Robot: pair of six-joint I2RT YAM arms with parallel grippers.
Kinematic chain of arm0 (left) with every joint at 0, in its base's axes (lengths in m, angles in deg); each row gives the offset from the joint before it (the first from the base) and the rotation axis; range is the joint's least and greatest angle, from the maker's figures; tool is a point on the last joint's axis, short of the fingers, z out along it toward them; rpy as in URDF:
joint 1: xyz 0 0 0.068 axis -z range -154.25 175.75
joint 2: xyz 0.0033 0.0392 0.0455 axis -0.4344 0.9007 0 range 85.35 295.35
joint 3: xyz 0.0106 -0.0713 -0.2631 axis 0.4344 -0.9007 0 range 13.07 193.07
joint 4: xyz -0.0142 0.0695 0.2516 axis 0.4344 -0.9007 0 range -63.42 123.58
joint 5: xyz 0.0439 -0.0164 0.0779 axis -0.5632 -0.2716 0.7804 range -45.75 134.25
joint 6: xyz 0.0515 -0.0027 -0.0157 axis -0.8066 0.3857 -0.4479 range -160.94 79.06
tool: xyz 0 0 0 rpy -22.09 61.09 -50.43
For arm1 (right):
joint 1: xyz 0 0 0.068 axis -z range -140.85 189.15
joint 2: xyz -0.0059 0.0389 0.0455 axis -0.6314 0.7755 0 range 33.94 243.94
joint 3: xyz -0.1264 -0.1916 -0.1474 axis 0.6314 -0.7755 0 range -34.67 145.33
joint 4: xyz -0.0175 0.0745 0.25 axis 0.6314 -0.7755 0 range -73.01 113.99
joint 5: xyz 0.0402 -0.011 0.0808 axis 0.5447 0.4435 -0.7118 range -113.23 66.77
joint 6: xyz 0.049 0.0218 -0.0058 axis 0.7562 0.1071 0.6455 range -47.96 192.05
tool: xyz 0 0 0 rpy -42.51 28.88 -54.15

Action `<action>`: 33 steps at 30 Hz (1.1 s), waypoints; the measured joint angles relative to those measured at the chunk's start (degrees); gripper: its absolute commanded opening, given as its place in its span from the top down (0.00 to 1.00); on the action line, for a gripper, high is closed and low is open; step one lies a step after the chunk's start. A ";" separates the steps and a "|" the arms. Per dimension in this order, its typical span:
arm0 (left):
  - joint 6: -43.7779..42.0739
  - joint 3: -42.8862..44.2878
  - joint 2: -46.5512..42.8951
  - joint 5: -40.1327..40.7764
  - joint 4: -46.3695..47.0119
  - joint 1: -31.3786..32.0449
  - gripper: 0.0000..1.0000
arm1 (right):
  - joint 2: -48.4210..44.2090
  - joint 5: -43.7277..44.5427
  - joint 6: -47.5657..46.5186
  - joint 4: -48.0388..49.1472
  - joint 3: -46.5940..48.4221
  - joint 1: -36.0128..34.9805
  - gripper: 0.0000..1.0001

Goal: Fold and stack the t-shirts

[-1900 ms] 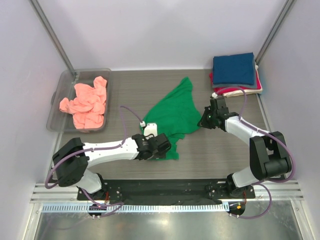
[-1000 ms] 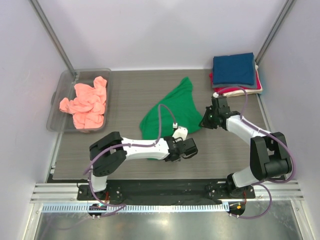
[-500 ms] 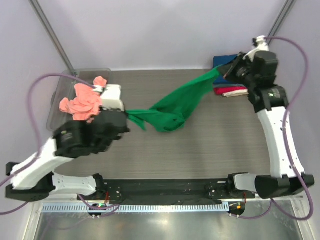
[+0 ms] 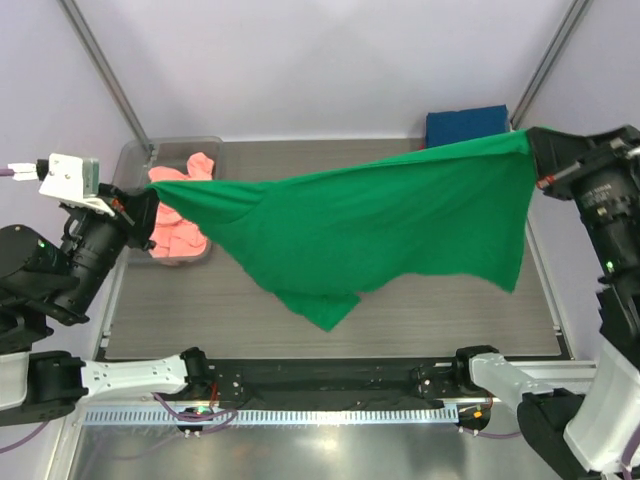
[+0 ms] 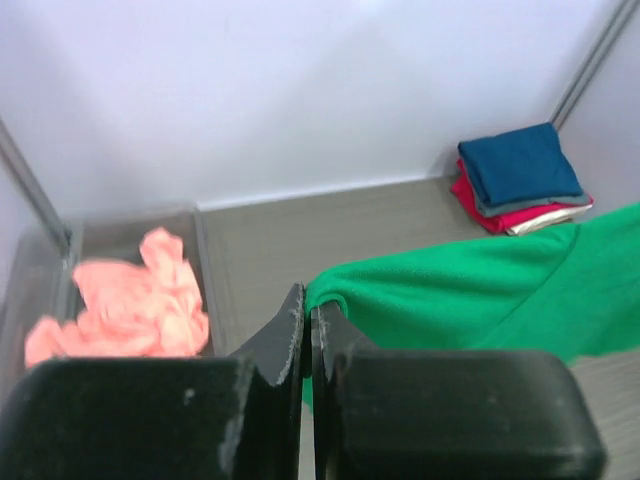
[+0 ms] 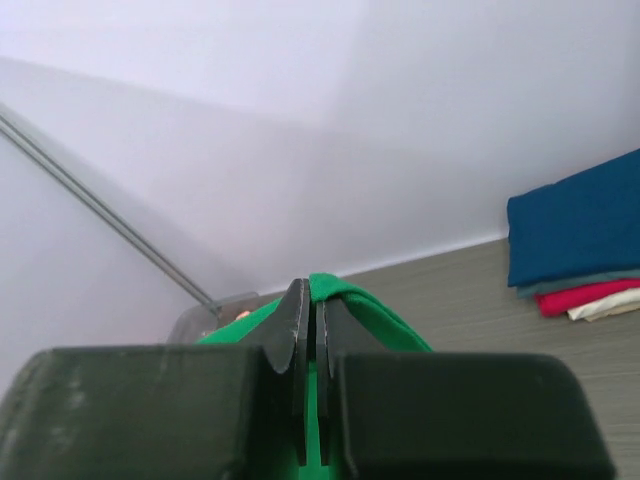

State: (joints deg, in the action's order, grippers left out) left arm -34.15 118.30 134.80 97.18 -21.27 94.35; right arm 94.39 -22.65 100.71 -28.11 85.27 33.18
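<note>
Green t-shirt (image 4: 400, 220) stretched taut above the surface (image 4: 450, 315).
Left pincer (image 5: 308, 312) at nine o'clock, right pincer (image 6: 311, 300) at three, each clamp a thin edge; tension may pull one free.

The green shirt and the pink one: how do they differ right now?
The green shirt hangs stretched wide in the air between the left gripper and right gripper; the pink shirt lies crumpled in the clear bin. Green is pinched at two edges; no gripper touches pink. Both are unfolded, plain cloth.
</note>
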 measured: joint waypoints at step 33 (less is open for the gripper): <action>2.99 17.77 67.56 -44.61 6.49 -51.08 0.00 | 47.98 -0.09 -4.35 2.47 -8.96 2.93 0.00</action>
State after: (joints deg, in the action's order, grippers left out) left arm -31.16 136.07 202.36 52.57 -14.78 43.27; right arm 142.36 -22.74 96.36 -25.64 76.31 36.10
